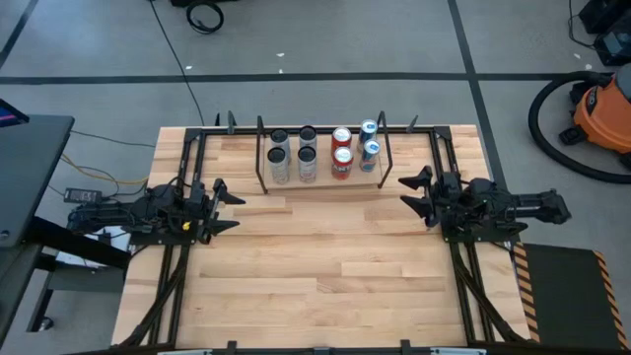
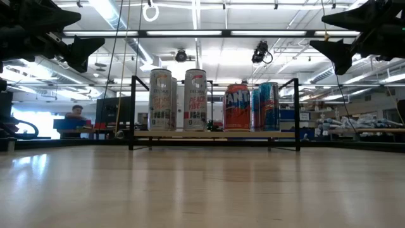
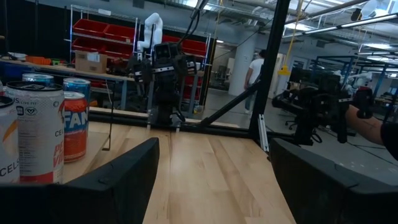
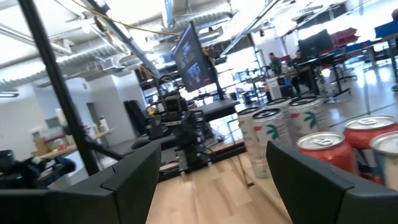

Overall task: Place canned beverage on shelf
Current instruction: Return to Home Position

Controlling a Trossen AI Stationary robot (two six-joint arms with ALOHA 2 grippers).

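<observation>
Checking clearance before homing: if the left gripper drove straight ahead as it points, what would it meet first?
Probably the right gripper facing it across bare table. The left gripper looks to pass just in front of the shelf, though that margin seems slim.

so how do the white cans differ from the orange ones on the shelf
The white cans stand taller and slimmer than the orange cans. Four white cans, two orange cans. The white cans fill the end of the shelf nearer the left hand; the orange cans sit toward the right hand, beside the blue cans. All stand upright.
</observation>
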